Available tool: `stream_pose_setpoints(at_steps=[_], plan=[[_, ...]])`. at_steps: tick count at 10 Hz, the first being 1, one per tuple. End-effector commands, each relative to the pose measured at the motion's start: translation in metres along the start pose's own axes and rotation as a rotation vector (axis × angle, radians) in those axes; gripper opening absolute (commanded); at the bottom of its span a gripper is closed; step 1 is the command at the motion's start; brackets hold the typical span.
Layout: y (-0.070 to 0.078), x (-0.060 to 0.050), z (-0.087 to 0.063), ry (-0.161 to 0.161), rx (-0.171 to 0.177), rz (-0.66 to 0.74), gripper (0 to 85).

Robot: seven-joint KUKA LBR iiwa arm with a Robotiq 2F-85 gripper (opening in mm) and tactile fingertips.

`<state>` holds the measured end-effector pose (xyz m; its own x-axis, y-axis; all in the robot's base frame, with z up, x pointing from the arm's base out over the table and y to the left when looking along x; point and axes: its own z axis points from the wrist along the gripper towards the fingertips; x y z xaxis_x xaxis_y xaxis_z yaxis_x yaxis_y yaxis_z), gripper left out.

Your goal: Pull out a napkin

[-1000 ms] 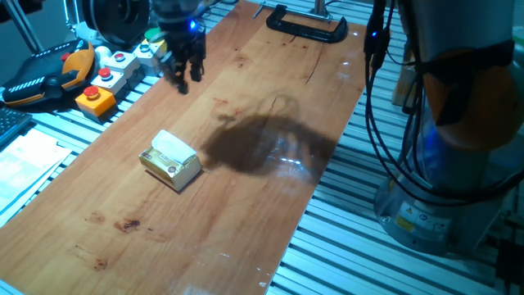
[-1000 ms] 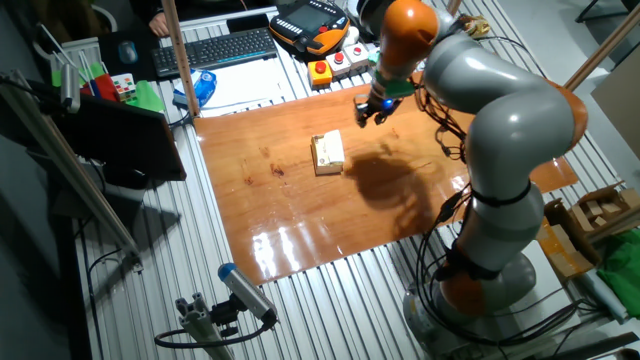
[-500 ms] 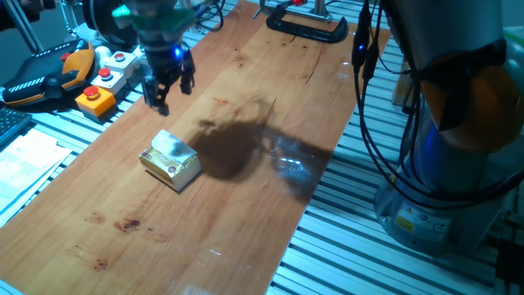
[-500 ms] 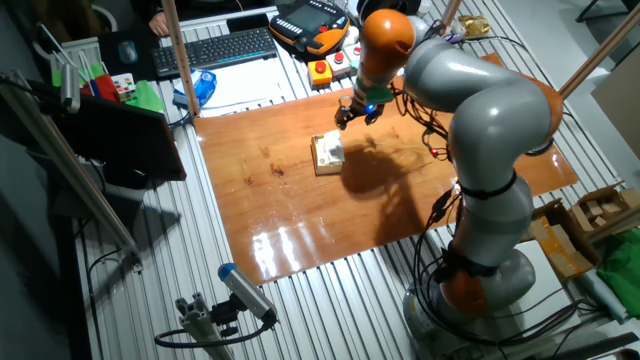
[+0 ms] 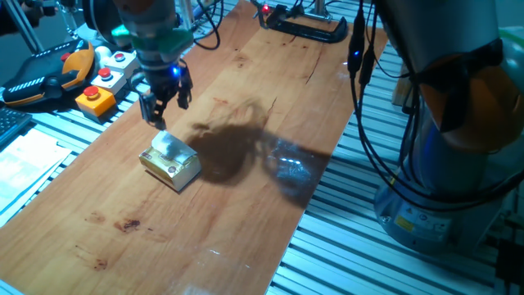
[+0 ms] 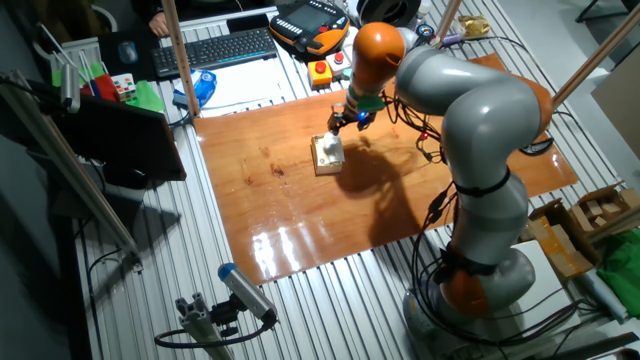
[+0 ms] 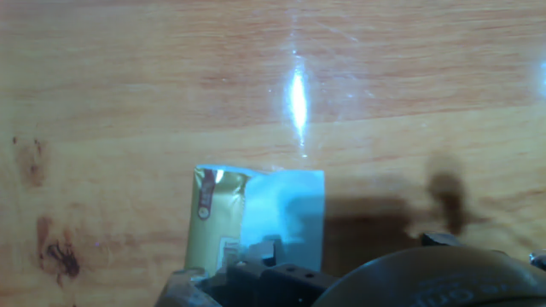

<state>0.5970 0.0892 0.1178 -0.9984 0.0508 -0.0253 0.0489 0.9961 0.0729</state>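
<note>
A small yellow-gold box (image 5: pixel 168 166) lies on the wooden table (image 5: pixel 246 213), left of its middle. The napkin (image 5: pixel 173 146) shows as a pale sheet sticking out of the box's top. My gripper (image 5: pixel 166 106) hangs just above and behind the box, with its fingers apart and nothing between them. The other fixed view has the gripper (image 6: pixel 346 121) right over the far end of the box (image 6: pixel 326 156). In the hand view the box (image 7: pixel 214 228) and the pale napkin (image 7: pixel 288 211) lie close below, partly hidden by the dark hand body.
A yellow button box (image 5: pixel 96 99) and an orange-black pendant (image 5: pixel 45 75) sit off the table's left side. A black clamp (image 5: pixel 309 25) grips the far edge. Cables (image 5: pixel 366 90) hang on the right. A keyboard (image 6: pixel 226 46) lies beyond the table.
The gripper has travelled from the far left part of the table toward the box and come lower, ending just over it. The box has stayed in place.
</note>
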Motion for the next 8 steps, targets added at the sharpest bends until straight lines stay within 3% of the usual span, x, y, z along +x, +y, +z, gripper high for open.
stream_pose_setpoints(at_steps=[1,4,8], plan=[[0.002,-0.001,0.006,-0.002,-0.008,0.001,85.0],[0.013,-0.002,0.025,-0.016,-0.02,0.008,85.0],[0.02,-0.002,0.037,-0.015,-0.041,0.018,83.7]])
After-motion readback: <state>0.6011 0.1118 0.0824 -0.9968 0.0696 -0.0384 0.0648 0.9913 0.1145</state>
